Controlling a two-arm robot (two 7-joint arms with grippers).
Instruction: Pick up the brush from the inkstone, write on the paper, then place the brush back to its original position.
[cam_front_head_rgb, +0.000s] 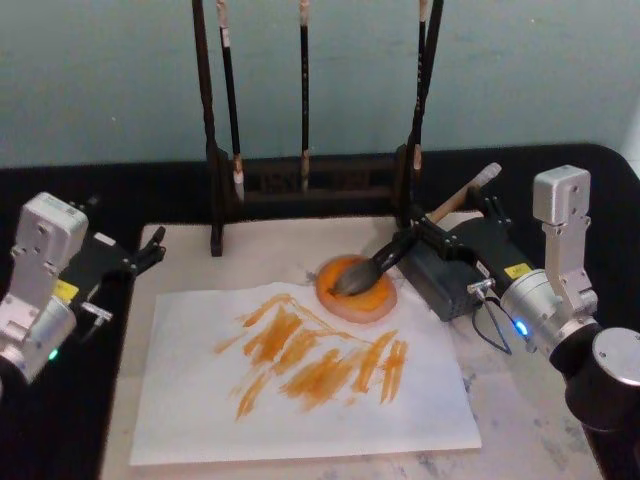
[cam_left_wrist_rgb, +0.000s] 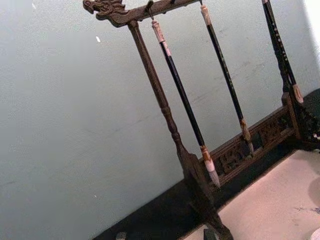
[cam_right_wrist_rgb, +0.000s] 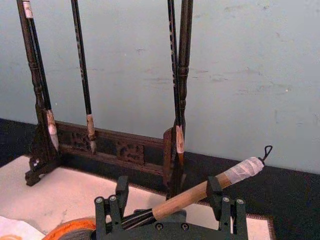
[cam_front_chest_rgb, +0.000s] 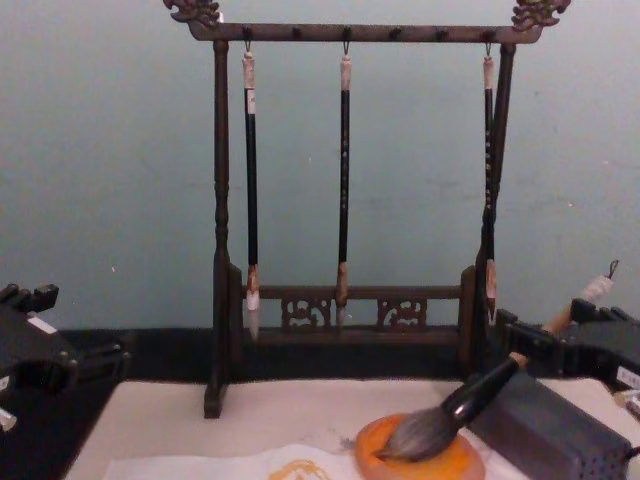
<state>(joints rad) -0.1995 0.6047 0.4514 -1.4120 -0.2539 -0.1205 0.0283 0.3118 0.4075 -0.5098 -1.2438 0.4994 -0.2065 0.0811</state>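
We see the right gripper (cam_front_head_rgb: 440, 228) with fingers apart astride the brush (cam_front_head_rgb: 385, 262), whose tuft rests in the inkstone (cam_front_head_rgb: 357, 289); the left gripper's (cam_front_head_rgb: 150, 250) fingers are open and empty.

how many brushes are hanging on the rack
3. On the rack: left brush beside the left post, middle brush at centre, right brush against the right post. None seem hidden.

brush (cam_front_head_rgb: 400, 245): pale matt wood handle, glossy black ferrule, soft grey-brown hair tuft, white taped end cap. inkstone (cam_front_head_rgb: 357, 290): smooth orange dish, slight sheen. paper (cam_front_head_rgb: 300, 375): thin matt white sheet, streaky orange paint. Brush rack (cam_front_chest_rgb: 350, 200): dark carved wood. Right gripper (cam_right_wrist_rgb: 170, 210): matt black plastic fingers, metal screws.
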